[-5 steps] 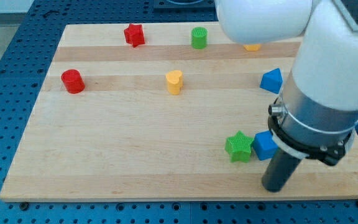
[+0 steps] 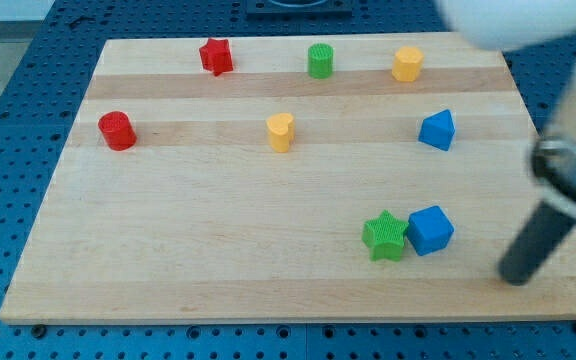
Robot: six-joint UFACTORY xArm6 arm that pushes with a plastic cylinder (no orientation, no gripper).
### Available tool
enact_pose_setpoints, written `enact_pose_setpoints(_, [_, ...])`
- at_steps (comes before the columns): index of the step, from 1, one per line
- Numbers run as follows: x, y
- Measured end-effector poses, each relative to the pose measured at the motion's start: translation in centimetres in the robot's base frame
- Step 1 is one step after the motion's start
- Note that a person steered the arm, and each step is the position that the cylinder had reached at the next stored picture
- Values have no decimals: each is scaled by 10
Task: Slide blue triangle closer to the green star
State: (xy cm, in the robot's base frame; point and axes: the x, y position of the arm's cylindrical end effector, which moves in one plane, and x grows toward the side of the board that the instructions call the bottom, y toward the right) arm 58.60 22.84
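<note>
My tip [image 2: 517, 280] at view's lower right of wooden board [image 2: 218, 250], touching no block; bare rod, no fingers to open or shut.

Blue triangular block [image 2: 437, 130] at right mid-board, up and left of my tip, well apart.

Green star-shaped block [image 2: 384, 236] below the triangle, slightly left, touching blue cube [image 2: 430, 230] on its right.

Judgement: tip must get above triangle, then push down-left.

No containers on board.

Bright, even overhead light; soft short shadows under blocks on bench [image 2: 218, 220]. Arm [image 2: 568, 150] at view's right motion-blurred, white housing overexposed. Blocks sharp. No edge distortion apparent. My tip [image 2: 514, 279] slightly smeared.
</note>
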Motion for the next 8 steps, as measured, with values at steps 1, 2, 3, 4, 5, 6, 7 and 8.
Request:
enact_pose_setpoints(1, [-41, 37])
enact_pose_setpoints(2, [-98, 68])
enact_pose_setpoints(3, [-153, 71])
enact_pose_setpoints(4, [-190, 54])
enact_pose_setpoints(5, [-200, 5])
enact_pose_setpoints(6, [-209, -29])
enact_pose_setpoints(7, [-172, -31])
enact_pose_setpoints(8, [-150, -66])
